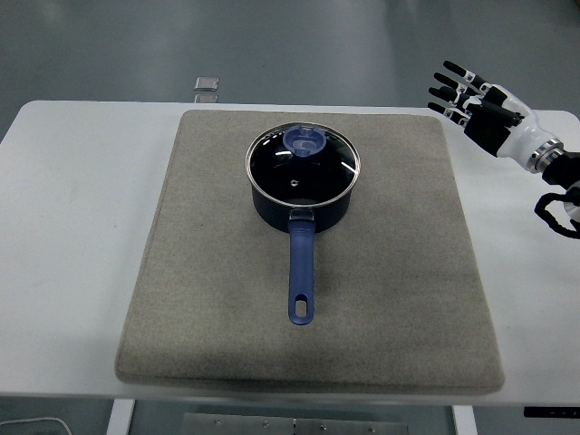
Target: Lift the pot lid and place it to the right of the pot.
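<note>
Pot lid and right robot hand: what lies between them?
Only bare grey mat and white table separate the pot lid from the right robot hand, per head view.

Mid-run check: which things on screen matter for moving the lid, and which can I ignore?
Matter: pot lid, on the pot; right hand, open, raised at the table's right edge; grey mat where the lid goes.

Ignore: small object at the table's far edge.
</note>
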